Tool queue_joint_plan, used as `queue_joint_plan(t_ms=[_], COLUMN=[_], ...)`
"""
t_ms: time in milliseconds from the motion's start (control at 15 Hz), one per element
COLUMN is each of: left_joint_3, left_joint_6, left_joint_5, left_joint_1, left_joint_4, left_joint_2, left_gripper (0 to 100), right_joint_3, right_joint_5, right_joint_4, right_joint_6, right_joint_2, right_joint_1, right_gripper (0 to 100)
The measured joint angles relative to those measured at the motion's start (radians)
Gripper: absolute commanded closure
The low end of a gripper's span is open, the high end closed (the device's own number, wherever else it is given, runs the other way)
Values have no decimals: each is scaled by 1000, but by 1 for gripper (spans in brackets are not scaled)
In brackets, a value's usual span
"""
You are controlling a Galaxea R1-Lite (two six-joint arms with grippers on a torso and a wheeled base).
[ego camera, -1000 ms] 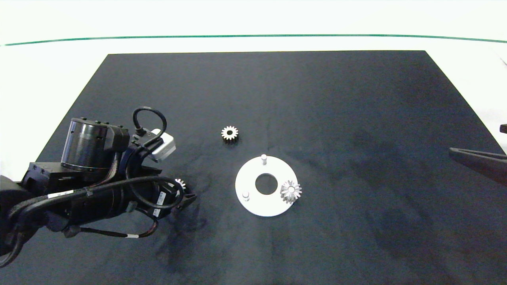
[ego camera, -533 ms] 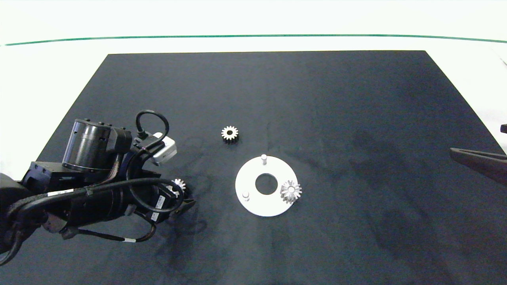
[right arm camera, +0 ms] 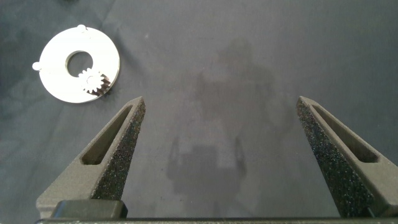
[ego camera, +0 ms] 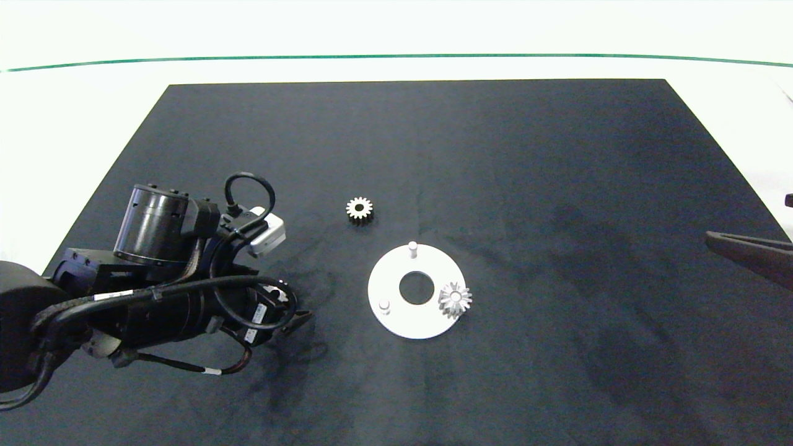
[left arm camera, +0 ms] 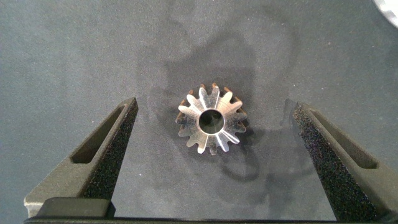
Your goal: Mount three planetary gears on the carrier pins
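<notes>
The white disc [ego camera: 396, 322] lies mid-mat with two bare carrier pins [ego camera: 412, 249] [ego camera: 384, 305]. One silvery planetary gear [ego camera: 455, 299] sits on the disc's right side, over the third pin. A second gear [ego camera: 359, 209] lies loose on the mat behind the disc. The third gear [left arm camera: 211, 121] lies flat on the mat between the fingers of my left gripper [left arm camera: 212, 107], which stands open around it without touching. In the head view the left gripper [ego camera: 288, 308] is left of the disc and hides that gear. My right gripper [right arm camera: 221, 102] is open and empty, parked at the right edge [ego camera: 743, 251].
A dark mat [ego camera: 433, 155] covers the white table. The right wrist view shows the disc [right arm camera: 59, 71] and its gear [right arm camera: 95, 83] far from the right fingers. A green line [ego camera: 396, 56] runs along the table's far side.
My left arm has shifted slightly right and towards the disc, and its wrist now covers the gear that showed beside it before. The right arm, disc and other gears have not moved.
</notes>
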Motion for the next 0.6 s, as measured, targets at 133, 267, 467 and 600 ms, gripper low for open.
queue_joint_plan(t_ms=[133,267,467,600], left_joint_3=[0,2,3,0], left_joint_6=[1,1,1,1], left_joint_5=[0,0,0,1], left_joint_1=[-3,-7,-18,-30], left_joint_4=[0,3,17,18], left_joint_2=[2,1,1,1], left_gripper=[4,8,14,17], right_joint_3=[0,0,0,0], right_joint_5=[0,0,0,0], right_joint_4=[0,0,0,0], right_joint_6=[-1,-1,-2,-2], right_joint_2=[-3,-4,-4,-4], right_joint_1=[0,0,0,0], right_gripper=[0,0,0,0])
